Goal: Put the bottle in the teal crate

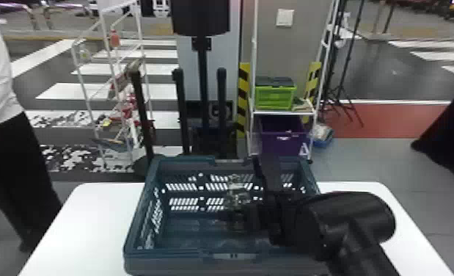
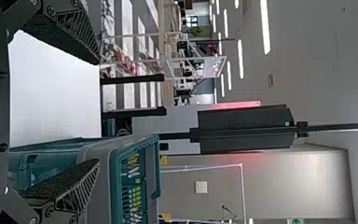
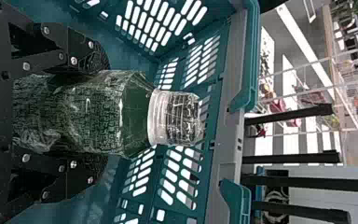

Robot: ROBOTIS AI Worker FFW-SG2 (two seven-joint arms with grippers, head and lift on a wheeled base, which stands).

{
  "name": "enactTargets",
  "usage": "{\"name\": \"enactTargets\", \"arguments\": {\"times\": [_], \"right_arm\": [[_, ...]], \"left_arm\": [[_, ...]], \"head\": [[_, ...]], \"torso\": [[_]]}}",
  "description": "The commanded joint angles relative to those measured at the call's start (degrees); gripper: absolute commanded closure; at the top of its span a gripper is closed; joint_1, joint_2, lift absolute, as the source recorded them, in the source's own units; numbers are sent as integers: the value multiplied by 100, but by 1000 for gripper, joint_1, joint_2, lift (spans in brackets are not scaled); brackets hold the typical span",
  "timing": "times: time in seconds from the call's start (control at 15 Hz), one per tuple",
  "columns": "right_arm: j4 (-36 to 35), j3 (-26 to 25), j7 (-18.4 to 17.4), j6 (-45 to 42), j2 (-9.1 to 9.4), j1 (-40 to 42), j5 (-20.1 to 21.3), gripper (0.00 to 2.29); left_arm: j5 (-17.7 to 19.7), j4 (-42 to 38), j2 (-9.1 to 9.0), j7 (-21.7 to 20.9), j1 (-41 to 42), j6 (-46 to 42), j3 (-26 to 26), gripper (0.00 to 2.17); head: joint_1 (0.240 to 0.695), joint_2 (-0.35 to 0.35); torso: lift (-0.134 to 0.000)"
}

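The teal crate point(image 1: 171, 253) stands on the white table, and my right gripper point(image 1: 237, 216) is down inside it, holding the bottle point(image 1: 237, 191) upright. In the right wrist view the same gripper point(image 3: 81, 114) is shut on the clear bottle point(image 3: 93, 112), one finger on each side of its body, with the narrower cap end free. The crate's slotted walls point(image 3: 235, 70) surround it; whether the bottle touches the crate floor I cannot tell. My left gripper point(image 2: 95, 112) stands open beside the crate point(image 2: 112, 186) with nothing between its fingers.
The white table point(image 1: 86, 220) extends to both sides of the crate. Behind it stand a black pole stand point(image 1: 203, 80), a white rack with a green crate point(image 1: 275, 97) and a purple bin point(image 1: 282, 137), and another white rack at the left.
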Motion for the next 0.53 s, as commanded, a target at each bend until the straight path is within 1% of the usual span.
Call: {"name": "enactTargets", "arguments": {"times": [0.0,0.13,0.4,0.47], "right_arm": [[363,5,2,53,5,-154,-107,2159],[618,14,2,35,5,-216,-186,2159],[916,14,2,-35,5,-357,-142,2142],[952,22,2,-53,5,-365,-159,2027]], "left_arm": [[4,1,0,0,0,0,6,144],[13,1,0,-8,-9,0,15,144],[22,10,0,-8,-9,0,41,144],[31,19,0,-17,-18,0,50,144]], "head": [[499,0],[499,0],[499,0],[499,0]], "torso": [[0],[0],[0],[0]]}}
